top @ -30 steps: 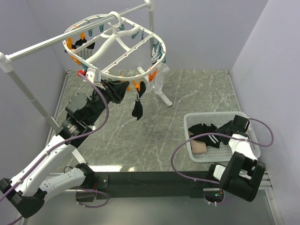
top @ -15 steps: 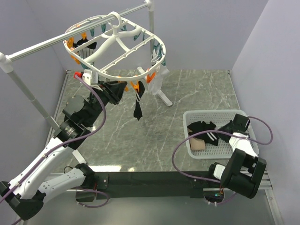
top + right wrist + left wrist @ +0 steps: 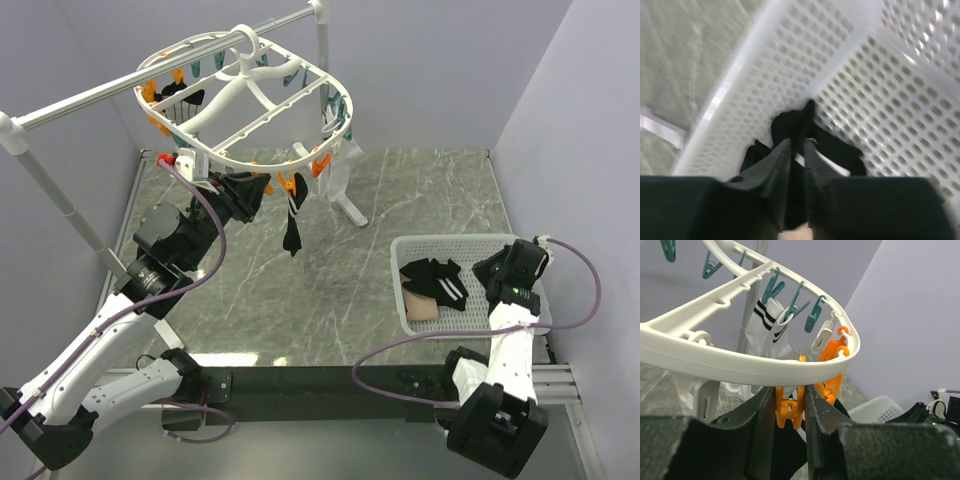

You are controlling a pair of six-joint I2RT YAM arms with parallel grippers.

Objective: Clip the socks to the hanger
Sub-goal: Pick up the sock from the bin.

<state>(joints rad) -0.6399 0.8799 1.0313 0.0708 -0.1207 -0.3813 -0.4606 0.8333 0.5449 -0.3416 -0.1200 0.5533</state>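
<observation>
Oval white plastic hanger (image 3: 262,163) with cross-ribs, hung by its top hook from a silver rail (image 3: 100,95); orange and teal clips (image 3: 775,287) dangle all round its rim (image 3: 740,367). Under the hanger's near rim the left gripper (image 3: 252,190) is closed on an orange clip (image 3: 790,412), its two fingers pressing the clip's sides just below the white rim, as the left wrist view shows (image 3: 790,395). Beside that clip, a long black sock (image 3: 292,230) hangs from the same near rim. At the hanger's right end a white sock with black bands (image 3: 765,322) hangs from teal clips, and dark socks (image 3: 185,100) hang at its far left end. Well to the right of the hanger and lower, on the marbled table (image 3: 420,190), sits a white lattice basket (image 3: 420,245) holding a black sock with white stripes (image 3: 445,282) and a pinkish-beige sock (image 3: 422,310). The right gripper (image 3: 497,272) reaches into this basket; in the blurred right wrist view (image 3: 797,145) its fingers stand close together with nothing pinched between them.
</observation>
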